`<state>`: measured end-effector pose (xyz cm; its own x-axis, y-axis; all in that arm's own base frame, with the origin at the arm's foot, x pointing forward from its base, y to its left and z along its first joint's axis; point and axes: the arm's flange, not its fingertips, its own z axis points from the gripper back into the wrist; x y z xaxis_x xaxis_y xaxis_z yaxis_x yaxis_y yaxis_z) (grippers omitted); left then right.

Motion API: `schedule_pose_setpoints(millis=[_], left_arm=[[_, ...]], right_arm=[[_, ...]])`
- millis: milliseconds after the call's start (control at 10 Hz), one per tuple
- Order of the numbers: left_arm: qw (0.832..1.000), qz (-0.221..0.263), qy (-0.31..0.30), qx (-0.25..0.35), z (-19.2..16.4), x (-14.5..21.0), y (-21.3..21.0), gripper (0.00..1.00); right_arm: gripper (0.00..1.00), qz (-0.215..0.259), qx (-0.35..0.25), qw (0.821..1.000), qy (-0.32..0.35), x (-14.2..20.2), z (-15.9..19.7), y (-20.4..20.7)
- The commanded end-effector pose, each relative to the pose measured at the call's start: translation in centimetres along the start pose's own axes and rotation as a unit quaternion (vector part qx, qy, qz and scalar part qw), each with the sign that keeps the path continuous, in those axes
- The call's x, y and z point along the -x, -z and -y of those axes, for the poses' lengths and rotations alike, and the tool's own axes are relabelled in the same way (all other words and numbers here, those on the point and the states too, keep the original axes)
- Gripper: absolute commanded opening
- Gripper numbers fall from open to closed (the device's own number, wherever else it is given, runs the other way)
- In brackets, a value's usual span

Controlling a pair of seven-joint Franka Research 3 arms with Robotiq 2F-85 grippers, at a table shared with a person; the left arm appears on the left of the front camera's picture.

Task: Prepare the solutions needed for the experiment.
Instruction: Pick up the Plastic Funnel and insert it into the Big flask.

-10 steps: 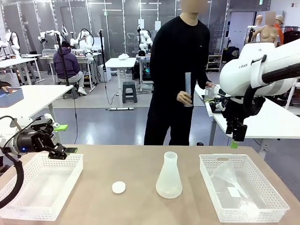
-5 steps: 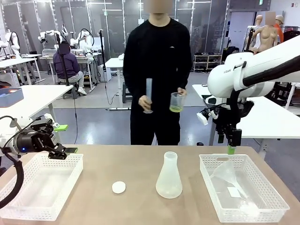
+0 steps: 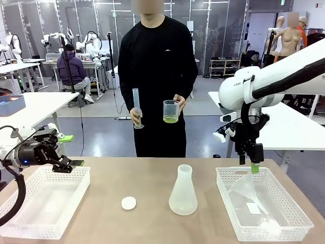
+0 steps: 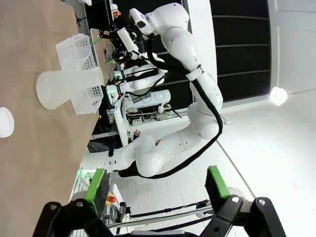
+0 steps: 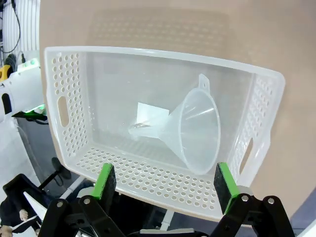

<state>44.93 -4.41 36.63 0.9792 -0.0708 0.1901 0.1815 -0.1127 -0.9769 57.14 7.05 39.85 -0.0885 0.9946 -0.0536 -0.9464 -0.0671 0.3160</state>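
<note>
the solutions [image 3: 170,119] sit as a shallow pale yellow-green layer at the bottom of a clear beaker [image 3: 171,109]. a person standing at the far side of the desk [image 3: 147,178] holds the beaker up at waist height in one hand [image 3: 180,101]. the person's other hand [image 3: 136,118] holds a tall, narrow graduated cylinder [image 3: 135,104] upright; whether it contains liquid i cannot tell. both vessels are well above the desk and behind its far edge.

on the desk, a frosted conical flask [image 3: 183,190] stands upright near the middle, its mouth uncovered. a small white round cap [image 3: 128,203] lies to its left, apart from it. a white perforated basket [image 3: 30,231] sits at the left end of the desk. a matching right basket [image 3: 231,175] sits at the right end and holds a clear plastic funnel [image 3: 248,189] lying on its side, with a small white slip under its spout.

the left pincer [image 3: 71,150] hangs over the far edge of the left basket, its green-padded fingers pointing sideways toward the middle of the desk. its jaws are spread wide with nothing between them. the right pincer [image 3: 254,166] points straight down just over the far rim of the right basket. in its wrist view the fingers stand wide apart and empty, with the funnel below and between them, untouched.
</note>
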Motion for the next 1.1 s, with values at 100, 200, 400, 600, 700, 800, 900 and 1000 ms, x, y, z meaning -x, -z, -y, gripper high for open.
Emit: schedule_pose_setpoints(millis=[100, 200, 400, 600, 700, 800, 900, 1000], left_arm=[[1.000, 0.000, 0.001, 0.000, 0.0, 0.1, 0.0, 1.00], [1.000, 0.000, 0.001, 0.000, 0.0, 0.1, 0.0, 1.00], [1.000, 0.000, 0.001, 0.000, 0.0, 0.1, 0.0, 1.00], [1.000, 0.000, 0.001, 0.000, 0.0, 0.1, 0.0, 1.00], [1.000, 0.000, 0.001, 0.000, 0.0, 0.1, 0.0, 1.00], [1.000, 0.000, 0.001, 0.000, 0.0, 0.1, 0.0, 1.00], [1.000, 0.000, 0.001, 0.000, 0.0, 0.1, 0.0, 1.00], [1.000, 0.000, 0.001, 0.000, 0.0, 0.1, 0.0, 1.00]], right_arm=[[1.00, -0.011, -0.027, 1.000, 0.000, 0.1, 1.8, 1.5], [1.00, -0.011, -0.030, 1.000, -0.001, 0.1, 2.0, 2.2], [1.00, -0.015, -0.043, 0.999, -0.008, 0.1, 2.4, 3.4], [1.00, -0.013, -0.055, 0.998, -0.016, 0.1, 2.7, 4.1], [1.00, -0.012, -0.059, 0.998, -0.018, 0.1, 3.0, 4.4], [1.00, -0.012, -0.059, 0.998, -0.018, 0.2, 3.2, 4.5], [0.93, -0.018, -0.046, 0.999, -0.018, 0.4, 3.2, 4.6], [0.81, -0.028, -0.051, 0.998, -0.023, 0.3, 3.1, 4.6]])
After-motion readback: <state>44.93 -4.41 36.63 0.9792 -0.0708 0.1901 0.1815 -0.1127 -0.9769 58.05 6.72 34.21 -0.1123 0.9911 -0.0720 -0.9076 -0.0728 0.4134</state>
